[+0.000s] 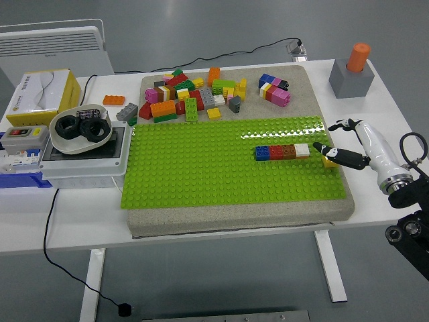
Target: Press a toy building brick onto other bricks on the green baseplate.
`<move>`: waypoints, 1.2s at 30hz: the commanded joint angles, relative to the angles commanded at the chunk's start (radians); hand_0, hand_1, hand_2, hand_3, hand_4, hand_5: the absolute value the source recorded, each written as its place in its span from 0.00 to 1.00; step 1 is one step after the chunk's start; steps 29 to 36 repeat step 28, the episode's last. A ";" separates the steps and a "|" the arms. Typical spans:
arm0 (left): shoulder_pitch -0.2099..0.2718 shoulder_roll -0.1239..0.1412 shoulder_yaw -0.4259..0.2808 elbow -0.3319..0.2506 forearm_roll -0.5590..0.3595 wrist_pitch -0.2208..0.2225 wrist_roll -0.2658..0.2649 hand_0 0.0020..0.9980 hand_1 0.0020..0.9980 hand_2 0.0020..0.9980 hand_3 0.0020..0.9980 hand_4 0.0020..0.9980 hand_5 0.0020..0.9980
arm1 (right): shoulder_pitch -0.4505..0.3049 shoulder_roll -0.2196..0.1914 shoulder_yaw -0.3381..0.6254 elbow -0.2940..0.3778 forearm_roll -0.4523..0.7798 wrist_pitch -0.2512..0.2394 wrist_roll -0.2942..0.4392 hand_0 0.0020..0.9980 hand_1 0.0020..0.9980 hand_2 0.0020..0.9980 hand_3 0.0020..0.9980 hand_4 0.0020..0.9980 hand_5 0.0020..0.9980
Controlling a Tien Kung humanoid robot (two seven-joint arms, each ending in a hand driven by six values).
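A row of bricks (282,151), blue, red, brown and white, sits pressed onto the green baseplate (201,168) at its right side. A yellow brick (330,160) stands just right of the row near the plate's edge. My right hand (345,144), white with black fingertips, hovers off the baseplate's right edge, fingers relaxed and holding nothing. One black fingertip (323,150) points toward the white brick. The left arm is out of view.
A heap of loose bricks (191,94) lies behind the baseplate, with a small cluster (273,89) to its right. A grey block with an orange cylinder (353,70) stands far right. A bowl of black parts (80,129) rests on an electrical box at left.
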 joint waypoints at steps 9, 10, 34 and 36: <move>-0.003 0.002 0.000 0.000 0.009 -0.001 0.001 0.77 0.73 0.73 0.80 1.00 1.00 | -0.024 0.014 0.057 -0.021 0.135 -0.042 0.091 0.79 0.73 0.77 0.66 0.84 0.37; -0.004 0.002 -0.001 0.000 0.010 -0.001 0.001 0.77 0.73 0.73 0.80 1.00 1.00 | -0.025 0.016 0.058 -0.024 0.152 -0.046 0.101 0.79 0.73 0.77 0.66 0.84 0.37; -0.006 0.003 -0.006 0.000 0.026 -0.003 0.001 0.77 0.73 0.73 0.81 1.00 1.00 | -0.035 0.041 0.238 -0.023 0.375 -0.024 0.291 0.70 0.64 0.68 0.71 0.79 0.24; -0.006 0.003 -0.006 0.000 0.026 -0.003 0.001 0.77 0.73 0.73 0.81 1.00 1.00 | -0.035 0.041 0.238 -0.023 0.375 -0.024 0.291 0.70 0.64 0.68 0.71 0.79 0.24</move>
